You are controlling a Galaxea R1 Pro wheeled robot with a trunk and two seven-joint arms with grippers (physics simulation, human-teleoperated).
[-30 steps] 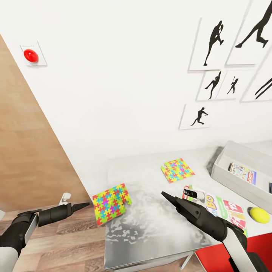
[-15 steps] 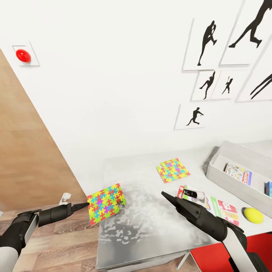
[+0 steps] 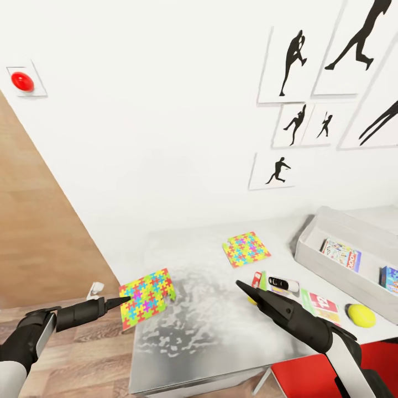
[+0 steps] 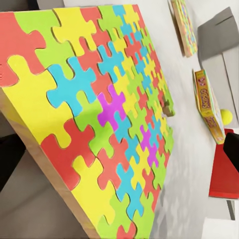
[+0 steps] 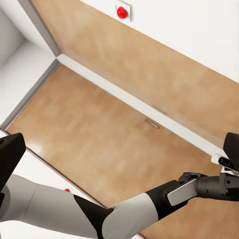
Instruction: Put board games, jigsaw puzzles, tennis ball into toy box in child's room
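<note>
One jigsaw puzzle [image 3: 146, 297] overhangs the left edge of the table [image 3: 221, 326]. The tip of my left gripper [image 3: 125, 300] is right at its edge; up close the puzzle [image 4: 99, 119] spans the gap between the spread fingers [image 4: 9, 159]. A second puzzle [image 3: 246, 249] lies further back. My right gripper [image 3: 243, 287] hovers open over the table, partly hiding a board game [image 3: 320, 305]. The tennis ball [image 3: 361, 315] sits beside that game. The toy box [image 3: 331, 221] at the right holds two board games [image 3: 341, 254] [image 3: 389, 277]. The bed is out of view.
A white wall with black athlete silhouettes [image 3: 293, 58] and a red button [image 3: 21, 82] stands behind the table. A wooden door [image 3: 38, 221] is at the left, above plank floor [image 3: 83, 359]. Something red [image 3: 326, 373] sits under the table's right end.
The whole picture has shifted left as the camera moved. The overhanging puzzle now reaches the left gripper's tip. Both arms keep their pose in the picture.
</note>
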